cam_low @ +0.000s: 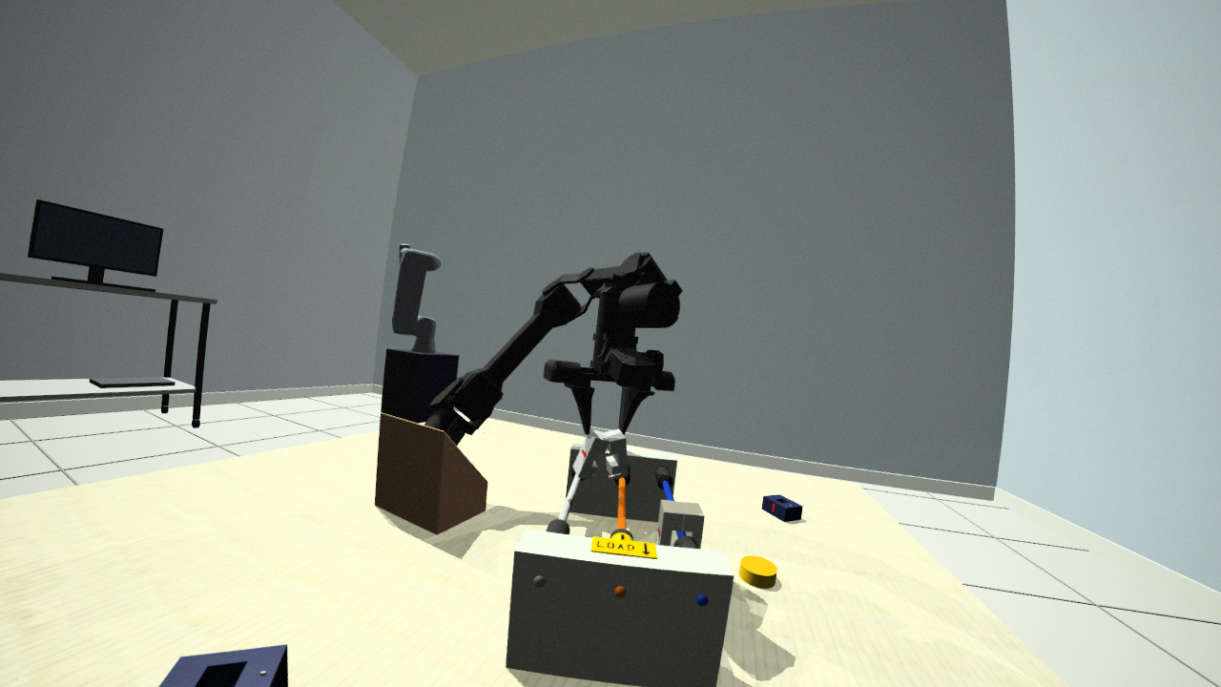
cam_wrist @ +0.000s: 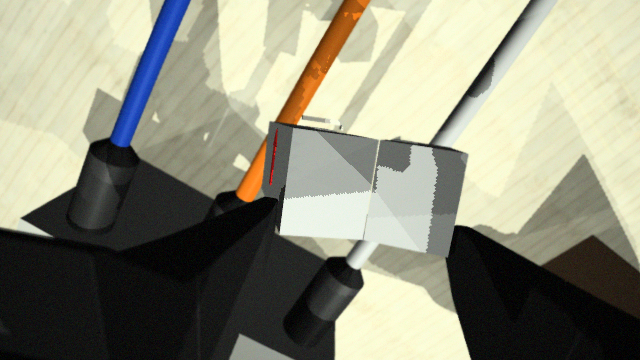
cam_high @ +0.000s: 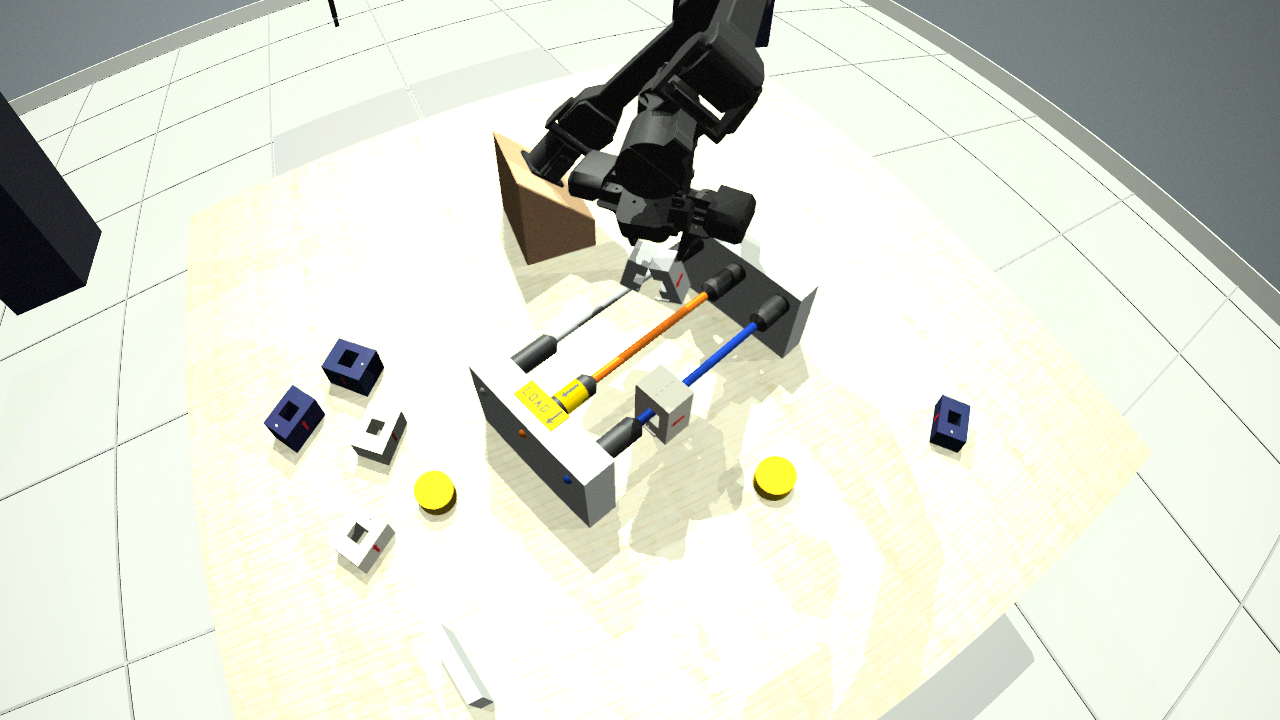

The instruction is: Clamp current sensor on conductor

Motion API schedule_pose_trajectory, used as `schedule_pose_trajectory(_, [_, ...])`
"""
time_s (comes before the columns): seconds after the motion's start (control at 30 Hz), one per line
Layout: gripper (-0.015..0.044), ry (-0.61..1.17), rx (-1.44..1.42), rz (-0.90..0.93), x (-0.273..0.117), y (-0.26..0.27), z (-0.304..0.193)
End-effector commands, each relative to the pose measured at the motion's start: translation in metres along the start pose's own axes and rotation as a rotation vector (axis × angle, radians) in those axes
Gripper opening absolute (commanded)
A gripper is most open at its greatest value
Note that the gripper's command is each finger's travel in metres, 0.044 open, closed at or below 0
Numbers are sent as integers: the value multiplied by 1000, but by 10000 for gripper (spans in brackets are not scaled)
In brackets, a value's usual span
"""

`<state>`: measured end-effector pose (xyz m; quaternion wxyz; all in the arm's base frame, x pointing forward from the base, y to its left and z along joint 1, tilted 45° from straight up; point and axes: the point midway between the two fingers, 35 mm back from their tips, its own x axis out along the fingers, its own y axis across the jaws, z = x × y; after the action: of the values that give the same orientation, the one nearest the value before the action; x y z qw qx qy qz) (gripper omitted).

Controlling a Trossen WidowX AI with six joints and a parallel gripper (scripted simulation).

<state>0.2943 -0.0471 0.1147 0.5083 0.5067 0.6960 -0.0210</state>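
Observation:
My gripper (cam_high: 664, 247) (cam_low: 607, 431) (cam_wrist: 363, 226) is shut on the open grey split-core sensor (cam_high: 669, 262) (cam_low: 610, 438) (cam_wrist: 330, 170), one finger on each outer side. The sensor's halves hang splayed, mouth downward, near the rack's far end. In the wrist view it overlaps the orange LOAD conductor (cam_high: 653, 335) (cam_low: 621, 504) (cam_wrist: 320, 65) and the grey conductor (cam_high: 586, 319) (cam_wrist: 495, 75); its exact height over them is unclear. Its red arrow (cam_high: 679, 280) appears to slant toward the LOAD marker (cam_high: 540, 404) (cam_low: 624, 548) at the near block. The inside of its mouth is hidden in the wrist view.
A closed grey sensor (cam_high: 663, 394) (cam_low: 681, 516) sits round the blue conductor (cam_high: 720, 355) (cam_wrist: 155, 65). End blocks (cam_high: 546, 447) (cam_high: 792, 322) bound the rack. A brown wedge (cam_high: 537, 210) (cam_low: 426, 487) stands beside it. Yellow discs (cam_high: 434, 489) (cam_high: 775, 475) and several small blocks lie around.

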Motion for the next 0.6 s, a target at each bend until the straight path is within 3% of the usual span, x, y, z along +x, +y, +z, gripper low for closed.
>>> schedule_pose_trajectory(0.0, [0, 6, 117, 4, 2, 12, 0])
schedule_pose_trajectory(0.33, [0, 16, 384, 7, 6, 37, -3])
schedule_pose_trajectory(0.57, [0, 16, 402, 8, 9, 39, -3])
